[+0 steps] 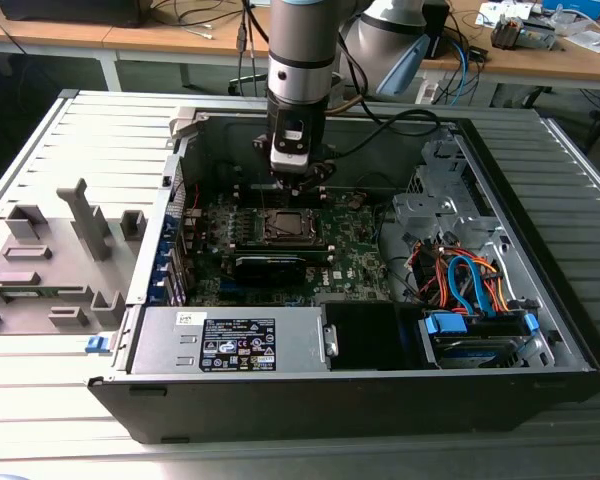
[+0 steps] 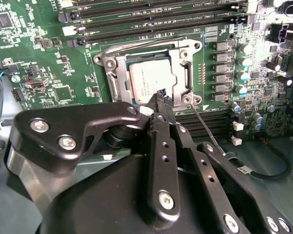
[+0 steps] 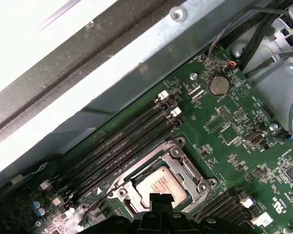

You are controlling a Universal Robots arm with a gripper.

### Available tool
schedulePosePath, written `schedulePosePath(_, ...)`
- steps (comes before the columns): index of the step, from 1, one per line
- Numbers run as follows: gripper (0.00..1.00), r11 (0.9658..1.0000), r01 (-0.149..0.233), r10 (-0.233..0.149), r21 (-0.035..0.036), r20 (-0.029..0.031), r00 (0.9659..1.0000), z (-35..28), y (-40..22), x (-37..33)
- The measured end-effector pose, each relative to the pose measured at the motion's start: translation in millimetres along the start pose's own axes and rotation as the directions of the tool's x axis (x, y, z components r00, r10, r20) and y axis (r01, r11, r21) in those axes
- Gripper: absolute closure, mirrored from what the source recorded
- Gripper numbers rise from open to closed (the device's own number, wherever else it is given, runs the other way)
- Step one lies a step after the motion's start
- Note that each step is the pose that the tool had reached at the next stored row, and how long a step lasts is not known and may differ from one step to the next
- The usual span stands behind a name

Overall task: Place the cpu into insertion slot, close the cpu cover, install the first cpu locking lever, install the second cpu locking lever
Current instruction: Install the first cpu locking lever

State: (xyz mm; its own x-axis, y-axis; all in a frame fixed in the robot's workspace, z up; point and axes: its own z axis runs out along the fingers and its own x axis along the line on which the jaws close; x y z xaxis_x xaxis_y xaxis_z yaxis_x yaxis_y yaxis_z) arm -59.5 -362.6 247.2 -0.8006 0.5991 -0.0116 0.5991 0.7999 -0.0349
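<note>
Exterior view: gripper (image 1: 302, 190) at 12 o'clock of cpu cover (image 1: 285, 226), closed, empty. Second wrist view: locking lever (image 2: 205, 126) thin, springy; I'd catch free end.

cpu (image 2: 150, 80) | corner hidden behind pincer (image 2: 162, 96) (cpu cover (image 2: 118, 80) edge too)

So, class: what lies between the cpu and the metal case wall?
In the first wrist view, parallel long black slots lie side by side between the cpu and the case wall.
</note>
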Motion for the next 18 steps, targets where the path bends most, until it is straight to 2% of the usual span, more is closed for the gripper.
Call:
schedulePosePath(10,0.89,0.9991,0.042,-0.042,-0.0004,0.0015,0.9991,0.0,0.0,0.0)
schedulePosePath(18,0.89,0.997,0.077,-0.077,-0.0008,0.0027,0.997,0.0,0.0,0.0)
